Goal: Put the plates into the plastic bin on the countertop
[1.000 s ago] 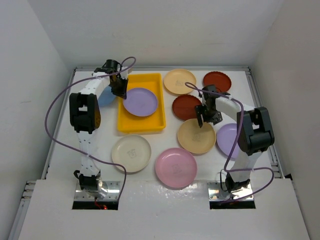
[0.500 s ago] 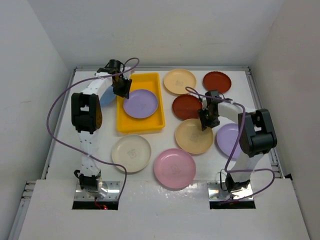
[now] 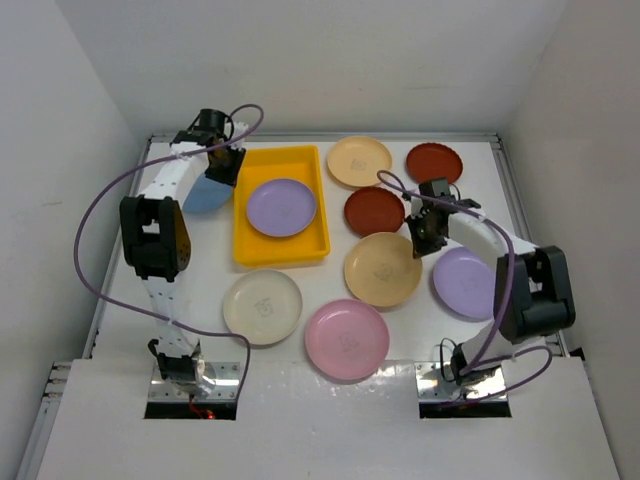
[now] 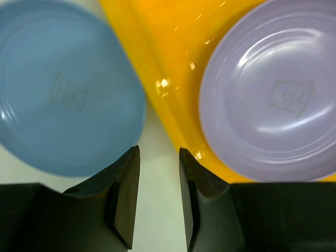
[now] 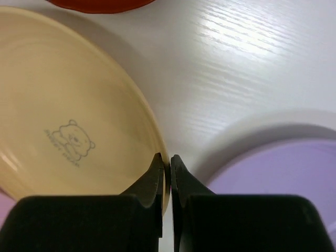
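Observation:
The yellow plastic bin (image 3: pixel 284 251) lies at the back left of the white countertop (image 3: pixel 330 290) with a purple plate (image 3: pixel 281 207) flat inside it. My left gripper (image 3: pixel 222 165) hovers open and empty over the strip of countertop between a light blue plate (image 4: pixel 63 89) and the bin's left wall (image 4: pixel 157 63). My right gripper (image 5: pixel 168 163) is shut on the right rim of a tan plate (image 5: pixel 68 121), which lies at centre right (image 3: pixel 383 268). Beside it lies a second purple plate (image 3: pixel 465 282).
Loose on the countertop are two dark red plates (image 3: pixel 373 210) (image 3: pixel 434 162), a tan plate at the back (image 3: pixel 360 160), a cream plate (image 3: pixel 262 306) and a pink plate (image 3: pixel 347 338) near the front. White walls stand on three sides.
My left gripper has let go of the purple plate in the bin, opened and moved left to the bin's edge. My right gripper has closed on the tan plate's rim, and that plate has slid slightly left.

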Controlling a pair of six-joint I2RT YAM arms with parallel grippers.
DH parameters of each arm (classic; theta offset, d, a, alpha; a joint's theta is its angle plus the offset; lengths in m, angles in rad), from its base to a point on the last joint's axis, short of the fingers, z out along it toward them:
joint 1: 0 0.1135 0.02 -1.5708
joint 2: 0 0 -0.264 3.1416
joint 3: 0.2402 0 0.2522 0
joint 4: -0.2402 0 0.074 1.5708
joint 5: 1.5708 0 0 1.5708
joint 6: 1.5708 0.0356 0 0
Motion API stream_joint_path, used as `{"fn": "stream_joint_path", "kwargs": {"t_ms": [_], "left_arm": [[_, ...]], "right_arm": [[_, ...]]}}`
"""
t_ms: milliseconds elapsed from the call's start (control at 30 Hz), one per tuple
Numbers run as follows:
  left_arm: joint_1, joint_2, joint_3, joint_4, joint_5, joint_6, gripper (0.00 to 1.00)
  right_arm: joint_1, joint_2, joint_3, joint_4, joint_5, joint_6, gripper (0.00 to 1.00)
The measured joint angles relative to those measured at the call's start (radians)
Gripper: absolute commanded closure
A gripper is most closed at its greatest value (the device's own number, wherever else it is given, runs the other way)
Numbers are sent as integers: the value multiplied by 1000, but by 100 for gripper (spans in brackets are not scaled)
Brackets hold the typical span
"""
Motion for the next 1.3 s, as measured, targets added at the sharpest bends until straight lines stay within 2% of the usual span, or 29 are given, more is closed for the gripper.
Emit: {"fn": "stream_joint_path", "kwargs": {"t_ms": [167,267,400,533,667,800,1000,1300], "left_arm": [[14,9,-85,-8,-56,7,63],[11,41,-111,-7,-61,15,69],[10,71,-120,-1,-58,31,82],[9,87,-114,6,-45,45,84],[6,98,-88,21,-35,53,84],[0,98,-83,48,-26,53,84],[-1,112,-56,72,3,53,83],[-1,115,-2,80,8,56,77]], "right_arm": [[5,-145,14,-74,39,24,100],[11,-190,67,-117,72,46,100],[25,-198,204,-145,106,80,100],[46,-161,377,-124,124,138,100],[97,-68,514,-36,133,225,100],[173,92,622,25,141,306,100],[258,338,766,50,129,400,100],[317,587,945,82,111,516,100]]}}
